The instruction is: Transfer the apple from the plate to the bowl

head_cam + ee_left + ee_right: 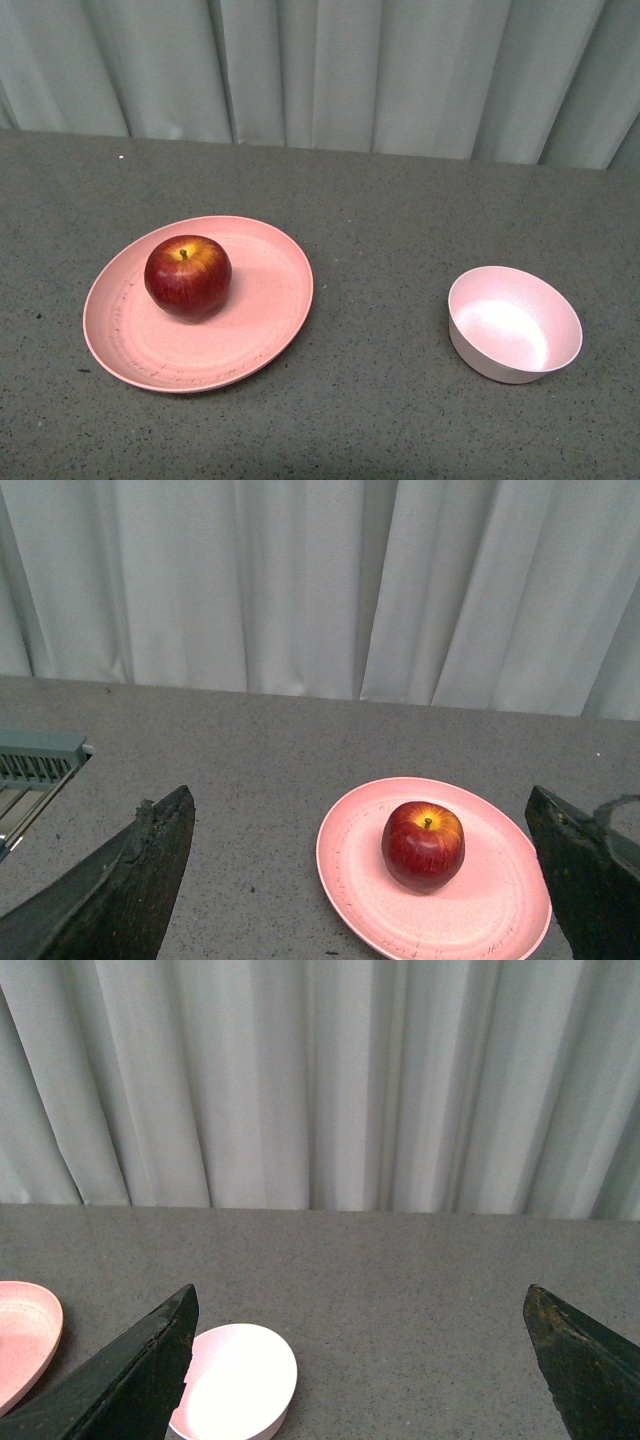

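The dark-red apple [188,276] sits on the wide salmon-pink plate [262,330] at the left of the grey table. The small pale pink bowl [513,322] stands empty at the right. Neither arm shows in the front view. In the left wrist view my left gripper [360,805] is open and empty, and the apple [423,844] on the plate [500,900] lies between its spread fingers, ahead of them. In the right wrist view my right gripper [360,1300] is open and empty, with the bowl [240,1380] beside one finger [130,1375] and the plate's edge [22,1335] beyond.
A pale pleated curtain [330,70] hangs behind the table's far edge. A grey ribbed fixture [35,765] shows at the side of the left wrist view.
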`<state>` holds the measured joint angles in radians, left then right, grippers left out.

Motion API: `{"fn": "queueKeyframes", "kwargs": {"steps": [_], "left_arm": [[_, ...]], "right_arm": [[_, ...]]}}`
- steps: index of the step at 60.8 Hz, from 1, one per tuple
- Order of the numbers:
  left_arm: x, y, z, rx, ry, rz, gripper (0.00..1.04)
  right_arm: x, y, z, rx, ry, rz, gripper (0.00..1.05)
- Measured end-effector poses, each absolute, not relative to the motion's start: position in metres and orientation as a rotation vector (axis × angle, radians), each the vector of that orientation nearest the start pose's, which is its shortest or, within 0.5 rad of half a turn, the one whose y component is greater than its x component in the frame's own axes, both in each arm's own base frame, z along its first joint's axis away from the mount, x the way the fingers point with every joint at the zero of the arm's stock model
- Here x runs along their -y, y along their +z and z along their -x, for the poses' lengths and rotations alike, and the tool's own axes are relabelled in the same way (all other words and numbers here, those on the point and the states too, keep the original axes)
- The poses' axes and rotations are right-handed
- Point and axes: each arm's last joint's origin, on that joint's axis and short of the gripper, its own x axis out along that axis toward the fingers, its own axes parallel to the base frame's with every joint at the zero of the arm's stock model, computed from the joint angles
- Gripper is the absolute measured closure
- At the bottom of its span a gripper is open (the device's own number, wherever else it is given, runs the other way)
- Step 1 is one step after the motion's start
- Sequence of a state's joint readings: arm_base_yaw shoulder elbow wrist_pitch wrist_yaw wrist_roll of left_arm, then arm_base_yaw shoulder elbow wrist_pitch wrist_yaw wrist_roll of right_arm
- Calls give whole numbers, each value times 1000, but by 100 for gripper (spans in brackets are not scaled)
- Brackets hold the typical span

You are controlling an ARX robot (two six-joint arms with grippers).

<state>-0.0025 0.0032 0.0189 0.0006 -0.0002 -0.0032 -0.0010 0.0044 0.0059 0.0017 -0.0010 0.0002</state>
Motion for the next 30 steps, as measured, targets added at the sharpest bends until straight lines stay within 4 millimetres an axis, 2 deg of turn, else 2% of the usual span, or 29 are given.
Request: {"fn": "queueKeyframes", "kwargs": {"steps": [30], "left_arm": [[0, 170, -97, 16, -2, 3, 7]], "right_arm": [[0, 165, -98, 3, 0, 0, 9]]}}
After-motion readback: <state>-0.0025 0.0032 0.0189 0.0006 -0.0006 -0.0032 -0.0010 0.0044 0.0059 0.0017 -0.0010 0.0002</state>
